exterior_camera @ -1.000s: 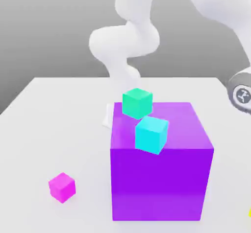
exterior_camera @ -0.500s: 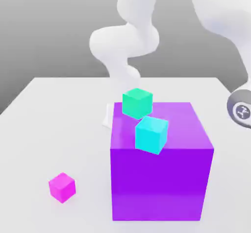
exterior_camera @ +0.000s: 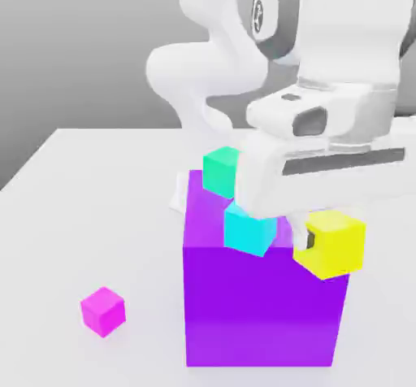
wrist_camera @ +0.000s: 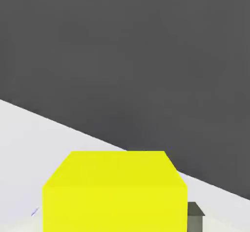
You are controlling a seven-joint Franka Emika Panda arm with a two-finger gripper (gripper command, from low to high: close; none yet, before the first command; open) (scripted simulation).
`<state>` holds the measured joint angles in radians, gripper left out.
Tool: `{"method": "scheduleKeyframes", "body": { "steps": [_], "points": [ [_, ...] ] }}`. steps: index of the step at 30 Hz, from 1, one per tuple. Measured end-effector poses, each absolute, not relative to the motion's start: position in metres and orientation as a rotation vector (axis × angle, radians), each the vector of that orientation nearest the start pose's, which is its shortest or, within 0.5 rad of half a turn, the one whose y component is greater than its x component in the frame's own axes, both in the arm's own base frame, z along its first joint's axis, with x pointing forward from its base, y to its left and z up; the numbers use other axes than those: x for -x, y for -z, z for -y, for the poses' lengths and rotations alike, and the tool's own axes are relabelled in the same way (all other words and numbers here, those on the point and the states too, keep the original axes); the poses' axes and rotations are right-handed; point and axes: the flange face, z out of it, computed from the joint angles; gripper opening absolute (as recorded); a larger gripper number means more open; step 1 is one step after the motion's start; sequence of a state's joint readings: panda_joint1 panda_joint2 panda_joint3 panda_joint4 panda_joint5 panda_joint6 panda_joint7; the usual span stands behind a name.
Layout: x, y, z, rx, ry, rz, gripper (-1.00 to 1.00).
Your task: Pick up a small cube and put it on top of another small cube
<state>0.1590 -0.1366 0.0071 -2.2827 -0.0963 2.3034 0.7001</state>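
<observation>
The small yellow cube [exterior_camera: 331,244] hangs in the air at the big purple cube's front corner on the exterior view's right, tilted, with my gripper [exterior_camera: 325,243] shut on it. In the hand view the yellow cube [wrist_camera: 114,192] sits close up, with one dark fingertip [wrist_camera: 195,216] beside it. The small sea-green cube [exterior_camera: 219,170] rests on the purple cube's far top edge, partly hidden behind my white hand. My hand hovers over the purple cube's top, to the exterior view's right of the sea-green cube.
The big purple cube [exterior_camera: 260,312] stands mid-table. A lighter cyan cube [exterior_camera: 248,232] lies tilted on its top near the front edge, just beside my hand. A small magenta cube [exterior_camera: 103,310] sits on the white table [exterior_camera: 97,190] at the exterior view's left.
My hand has swung in from the exterior view's right edge, carrying the yellow cube up to the purple cube's top corner. The other cubes have not moved.
</observation>
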Motion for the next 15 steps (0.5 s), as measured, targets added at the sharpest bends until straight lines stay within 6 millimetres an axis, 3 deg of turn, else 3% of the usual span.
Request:
{"method": "scheduleKeyframes", "body": {
  "steps": [4,9,15],
  "points": [
    [-0.476,-0.47,-0.032,3.025,0.326,-0.882,-1.0],
    [-0.417,-0.479,-0.024,3.052,0.213,-0.845,-1.0],
    [-0.344,-0.472,-0.023,3.078,0.051,-0.75,-1.0]
  ]
}}
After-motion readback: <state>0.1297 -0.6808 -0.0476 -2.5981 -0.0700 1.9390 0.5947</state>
